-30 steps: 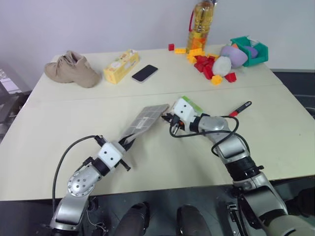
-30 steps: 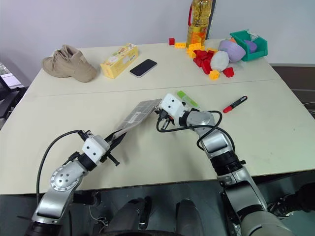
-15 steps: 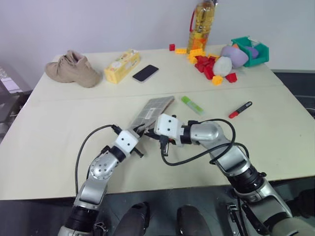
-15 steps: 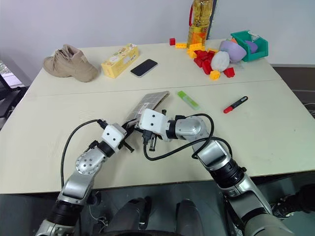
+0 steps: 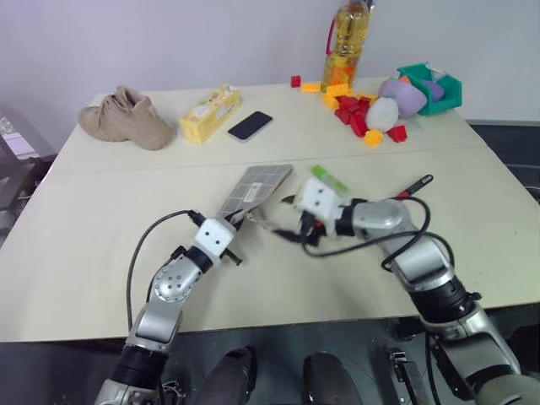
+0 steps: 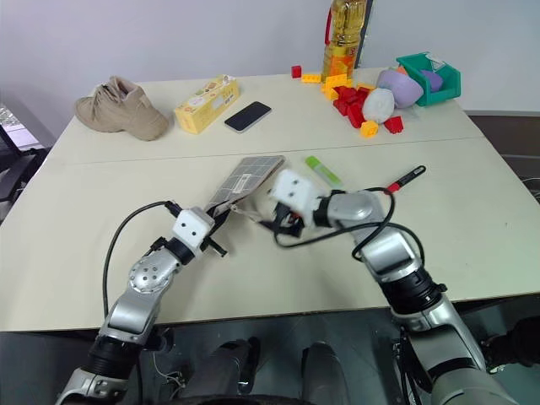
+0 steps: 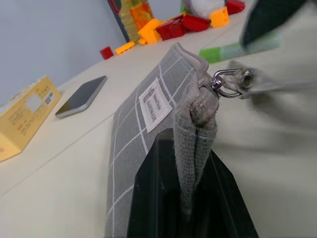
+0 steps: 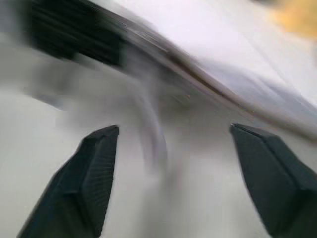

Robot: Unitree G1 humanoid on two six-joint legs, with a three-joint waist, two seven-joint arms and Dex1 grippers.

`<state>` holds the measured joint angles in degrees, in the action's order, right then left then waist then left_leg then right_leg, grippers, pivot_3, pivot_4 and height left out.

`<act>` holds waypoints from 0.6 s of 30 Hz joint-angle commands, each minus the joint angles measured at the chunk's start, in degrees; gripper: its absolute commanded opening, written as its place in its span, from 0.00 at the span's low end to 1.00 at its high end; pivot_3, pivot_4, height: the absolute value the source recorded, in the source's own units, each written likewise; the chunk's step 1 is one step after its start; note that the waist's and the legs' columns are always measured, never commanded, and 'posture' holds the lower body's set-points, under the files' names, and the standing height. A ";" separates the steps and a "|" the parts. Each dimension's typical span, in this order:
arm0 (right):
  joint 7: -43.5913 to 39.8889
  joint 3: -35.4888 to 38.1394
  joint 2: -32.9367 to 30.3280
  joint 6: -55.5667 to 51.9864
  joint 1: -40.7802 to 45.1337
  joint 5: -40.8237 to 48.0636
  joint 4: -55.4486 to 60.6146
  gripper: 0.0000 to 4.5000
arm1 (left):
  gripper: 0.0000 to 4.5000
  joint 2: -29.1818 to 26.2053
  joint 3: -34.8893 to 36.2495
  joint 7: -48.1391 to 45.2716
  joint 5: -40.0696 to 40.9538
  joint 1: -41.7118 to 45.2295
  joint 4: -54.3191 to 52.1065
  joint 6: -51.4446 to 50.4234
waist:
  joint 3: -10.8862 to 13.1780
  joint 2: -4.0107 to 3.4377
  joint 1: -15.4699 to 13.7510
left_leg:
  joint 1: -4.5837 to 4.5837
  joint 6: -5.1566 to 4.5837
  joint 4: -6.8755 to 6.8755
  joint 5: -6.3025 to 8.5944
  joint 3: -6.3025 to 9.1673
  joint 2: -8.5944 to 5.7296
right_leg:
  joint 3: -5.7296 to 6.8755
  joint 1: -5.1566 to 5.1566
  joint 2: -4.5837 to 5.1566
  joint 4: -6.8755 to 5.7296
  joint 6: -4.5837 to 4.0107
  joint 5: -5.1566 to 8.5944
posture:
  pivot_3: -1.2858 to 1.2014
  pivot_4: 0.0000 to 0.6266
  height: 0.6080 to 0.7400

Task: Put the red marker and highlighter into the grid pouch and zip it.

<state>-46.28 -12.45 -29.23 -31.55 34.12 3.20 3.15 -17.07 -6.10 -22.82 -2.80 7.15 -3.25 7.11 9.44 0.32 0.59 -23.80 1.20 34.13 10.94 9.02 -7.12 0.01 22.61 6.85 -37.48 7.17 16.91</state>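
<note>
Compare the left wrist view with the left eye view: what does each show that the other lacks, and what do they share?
Left wrist view: the left gripper shut on the grid pouch edge, its white label and the metal zipper ring.
Left eye view: the shoe, the red marker, the teal bin and the right gripper.
Both: the pouch, phone, yellow box, highlighter and toy blocks.
</note>
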 commanded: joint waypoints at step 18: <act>17.42 15.60 6.76 8.60 15.77 1.82 -44.73 0.36 | 0.00 1.45 1.78 -0.77 5.47 -1.19 -4.83 0.01 | 0.00 -0.01 0.22 | 0.00 -0.01 0.00 -0.02 -0.11 0.01 | -0.07 0.01 0.00 -0.01 -0.01 0.00 | 0.52 0.24 1.00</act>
<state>-28.38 1.86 -22.33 -24.05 48.52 3.84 -42.08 -15.73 -5.21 -24.14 1.88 5.85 -5.53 6.75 9.44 0.31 0.81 -23.80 1.19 34.13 10.93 8.91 -7.11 -0.06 22.62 6.85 -37.48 7.16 16.91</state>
